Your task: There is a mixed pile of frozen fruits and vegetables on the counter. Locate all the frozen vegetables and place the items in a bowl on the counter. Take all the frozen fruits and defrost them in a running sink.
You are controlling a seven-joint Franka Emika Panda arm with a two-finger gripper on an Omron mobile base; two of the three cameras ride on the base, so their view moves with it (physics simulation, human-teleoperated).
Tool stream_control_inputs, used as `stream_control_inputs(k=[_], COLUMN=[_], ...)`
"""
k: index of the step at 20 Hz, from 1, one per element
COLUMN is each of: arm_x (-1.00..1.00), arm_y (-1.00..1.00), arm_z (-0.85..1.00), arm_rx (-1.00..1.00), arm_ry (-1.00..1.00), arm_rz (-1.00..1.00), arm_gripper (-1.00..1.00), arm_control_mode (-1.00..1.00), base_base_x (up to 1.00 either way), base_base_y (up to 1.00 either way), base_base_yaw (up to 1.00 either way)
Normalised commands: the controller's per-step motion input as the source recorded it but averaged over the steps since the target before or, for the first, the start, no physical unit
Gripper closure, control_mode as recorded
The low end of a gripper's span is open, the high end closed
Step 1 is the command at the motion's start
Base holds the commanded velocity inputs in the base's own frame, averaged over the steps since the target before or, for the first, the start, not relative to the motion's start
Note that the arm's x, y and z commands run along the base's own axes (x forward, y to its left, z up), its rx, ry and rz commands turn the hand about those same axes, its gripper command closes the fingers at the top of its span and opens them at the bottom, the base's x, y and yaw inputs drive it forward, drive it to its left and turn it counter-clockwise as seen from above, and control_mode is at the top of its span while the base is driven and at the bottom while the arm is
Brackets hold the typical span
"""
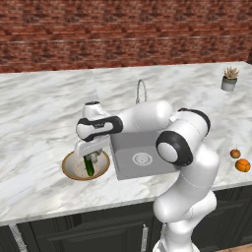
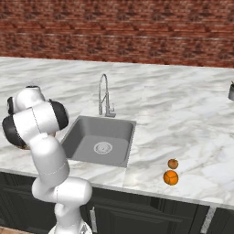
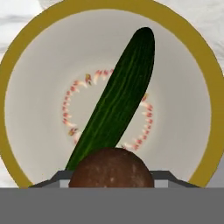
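Note:
My gripper (image 1: 91, 156) hangs just above the bowl (image 1: 69, 170), left of the sink (image 1: 140, 157). In the hand view it (image 3: 111, 180) is shut on the brown-capped mushroom (image 3: 111, 168), held over the bowl's tan rim (image 3: 13, 57) and cream inside. The dark green cucumber (image 3: 120, 96) lies slanted in the bowl and also shows under the hand in the left base view (image 1: 90, 166). Two small orange fruits (image 1: 235, 153) (image 1: 242, 165) rest on the counter (image 1: 39, 113) right of the sink, also seen from the right (image 2: 172, 163) (image 2: 170, 177).
The curved chrome faucet (image 1: 141, 91) stands behind the sink basin (image 2: 100, 137). A small grey plant pot (image 1: 229, 79) sits at the far right of the counter. A brick wall runs along the back. My arm's white links cover the bowl in the right base view.

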Motion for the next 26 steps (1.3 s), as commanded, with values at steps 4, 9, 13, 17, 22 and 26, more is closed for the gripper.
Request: stream_control_inputs(k=[4,9,13,17,22,26], arm_x=[0.00,0.00,0.00,-0.04,-0.16,-0.37], arm_y=[-0.02,0.18,0.05,0.04,-0.10,-0.45], arm_z=[-0.52,-0.26,0.00,0.17,0.26,0.40], arm_rx=[0.02,0.00,0.00,-0.05,-0.04,-0.02], arm_ry=[0.01,0.00,0.00,0.01,0.00,0.00], arm_rz=[-0.02,-0.01,0.00,-0.02,-0.01,-0.02], arm_gripper=[1.00,-1.00,-1.00,-1.00,-1.00,-1.00], arm_control_mode=[-1.00,-1.00,-1.00,-1.00,-1.00,-1.00], base_base_x=[0.00,0.00,0.00,0.00,0.00,0.00], base_base_y=[0.00,0.00,0.00,0.00,0.00,0.00], base_base_yaw=[0.00,0.00,0.00,0.00,0.00,0.00])
